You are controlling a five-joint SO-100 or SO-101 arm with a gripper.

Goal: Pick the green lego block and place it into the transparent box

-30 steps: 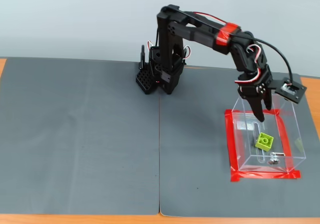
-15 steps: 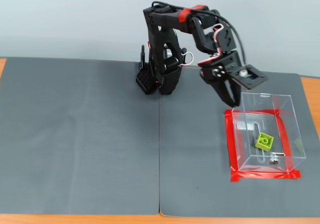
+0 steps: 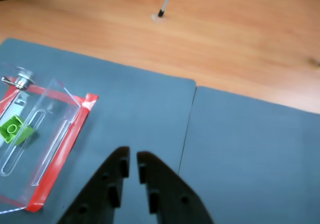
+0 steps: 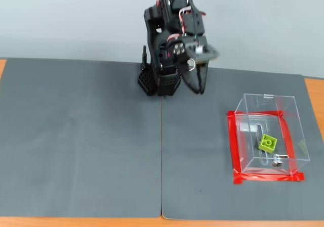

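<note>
While nearly closed and empty, one hand (image 3: 133, 165); one green lego block (image 4: 268, 143) inside one transparent box (image 4: 286, 136).

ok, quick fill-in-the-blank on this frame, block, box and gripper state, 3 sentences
1. The green lego block lies ____ the transparent box.
2. The tape around the box's base is ____.
3. The gripper holds ____, its jaws nearly closed above the grey mat.

Missing words: inside; red; nothing
</note>
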